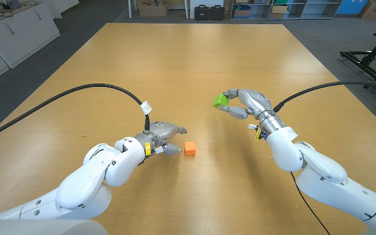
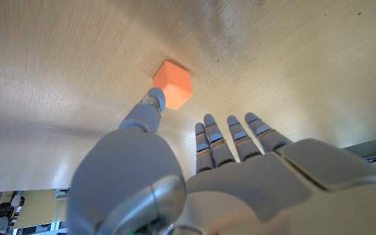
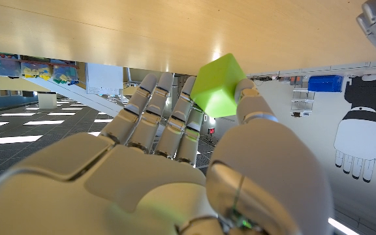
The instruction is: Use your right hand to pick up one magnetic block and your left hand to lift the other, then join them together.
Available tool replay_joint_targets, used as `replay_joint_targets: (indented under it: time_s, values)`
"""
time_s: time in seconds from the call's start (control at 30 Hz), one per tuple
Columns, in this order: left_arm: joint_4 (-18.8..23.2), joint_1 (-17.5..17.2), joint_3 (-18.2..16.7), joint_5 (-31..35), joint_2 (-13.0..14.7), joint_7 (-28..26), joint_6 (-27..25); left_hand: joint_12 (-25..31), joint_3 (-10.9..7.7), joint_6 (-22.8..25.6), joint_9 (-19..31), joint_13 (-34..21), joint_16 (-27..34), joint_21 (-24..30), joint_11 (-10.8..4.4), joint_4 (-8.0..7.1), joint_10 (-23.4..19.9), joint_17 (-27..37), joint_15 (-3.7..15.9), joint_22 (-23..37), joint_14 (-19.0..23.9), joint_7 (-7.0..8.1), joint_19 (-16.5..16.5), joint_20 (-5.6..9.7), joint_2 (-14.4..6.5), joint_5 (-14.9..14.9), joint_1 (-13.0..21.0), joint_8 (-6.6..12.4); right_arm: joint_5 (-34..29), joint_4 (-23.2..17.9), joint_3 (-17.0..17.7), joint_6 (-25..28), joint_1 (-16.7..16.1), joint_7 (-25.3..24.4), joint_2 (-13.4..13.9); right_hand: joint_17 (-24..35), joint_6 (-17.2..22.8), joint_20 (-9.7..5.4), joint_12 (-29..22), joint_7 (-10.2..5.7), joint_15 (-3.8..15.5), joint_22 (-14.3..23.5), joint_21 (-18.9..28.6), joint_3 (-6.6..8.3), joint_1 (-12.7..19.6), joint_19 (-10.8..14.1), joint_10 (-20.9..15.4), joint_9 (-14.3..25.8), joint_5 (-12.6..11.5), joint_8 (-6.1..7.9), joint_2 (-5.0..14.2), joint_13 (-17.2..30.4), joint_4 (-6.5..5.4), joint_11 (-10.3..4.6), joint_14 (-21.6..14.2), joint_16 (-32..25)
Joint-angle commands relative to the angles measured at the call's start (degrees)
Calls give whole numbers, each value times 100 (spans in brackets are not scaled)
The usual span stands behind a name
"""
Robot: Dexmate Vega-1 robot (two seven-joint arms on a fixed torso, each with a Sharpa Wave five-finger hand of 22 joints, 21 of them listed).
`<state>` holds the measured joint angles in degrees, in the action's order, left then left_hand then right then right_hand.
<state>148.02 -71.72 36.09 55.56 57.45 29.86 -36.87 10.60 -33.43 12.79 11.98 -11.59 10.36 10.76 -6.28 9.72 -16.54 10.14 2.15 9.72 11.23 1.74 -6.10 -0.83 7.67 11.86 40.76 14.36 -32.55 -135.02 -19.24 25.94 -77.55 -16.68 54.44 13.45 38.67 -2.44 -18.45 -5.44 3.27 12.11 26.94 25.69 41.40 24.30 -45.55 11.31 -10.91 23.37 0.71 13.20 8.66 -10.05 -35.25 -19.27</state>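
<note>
Wooden table (image 1: 194, 65): one orange block (image 1: 190, 149), one green block (image 1: 220, 100).

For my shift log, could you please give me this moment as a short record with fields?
surface: wooden table
green block: green magnetic block, pinched by the right hand, raised off the table
orange block: orange magnetic block, on the table
left hand: left hand beside the orange block, thumb tip at it, fingers spread, not gripping
blocks joined: no, well apart
</note>
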Motion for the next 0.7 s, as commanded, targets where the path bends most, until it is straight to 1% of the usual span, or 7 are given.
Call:
replay_joint_targets:
  time_s: [0.03,0.23,0.33,0.6,0.67,0.7]
  values:
    - [-262,118,98,80,-253,116,257,-9,23,-36,18,-23,-3,-35,-16,-6,56,12,432,14,-55,8,45,-19,1,-6,21,-21,-6,-14,6,38,-1,15,9,15,661,-260,-5,-609,332,11,39,35,264,11,-301,17,-40,56,309,16,-18,-241,-63,19]
    - [-297,112,172,340,-334,221,245,-10,39,-72,17,-23,-4,-36,4,-11,112,12,389,14,-91,-4,67,-26,-1,-7,10,-39,10,-9,20,23,-19,-7,12,14,659,-261,-2,-609,334,11,42,36,270,10,-303,17,-41,54,308,19,-14,-241,-65,23]
    - [-307,103,191,450,-382,292,239,-2,52,-95,16,-22,1,-34,66,-17,129,12,372,14,-105,-24,79,-29,-3,-9,-4,-50,16,-12,31,9,-40,-34,11,14,661,-261,-1,-617,326,11,43,36,271,9,-302,17,-40,53,308,20,-13,-241,-70,23]
    - [-374,72,224,645,-540,379,298,18,66,-115,16,-21,11,-31,74,-20,121,13,365,14,-106,-43,88,-62,-7,-10,-15,-61,6,-60,63,36,-116,-55,31,15,662,-261,4,-607,323,11,49,37,276,13,-302,17,-41,52,310,23,-11,-241,-75,26]
    - [-395,70,237,682,-581,409,323,40,71,-105,15,-21,20,-35,81,-20,84,12,370,13,-93,-51,109,-26,-10,-9,-16,-58,7,-76,78,48,-143,-57,40,16,668,-261,5,-613,327,11,49,36,276,11,-305,17,-40,53,310,24,-11,-241,-62,33]
    - [-400,65,234,695,-594,418,332,50,76,-94,14,-20,25,-43,91,-18,70,12,369,12,-91,-66,139,47,-14,-9,-16,-55,7,-78,81,49,-147,-57,41,16,670,-261,5,-611,326,11,49,36,277,10,-306,17,-40,54,310,24,-11,-241,-64,32]
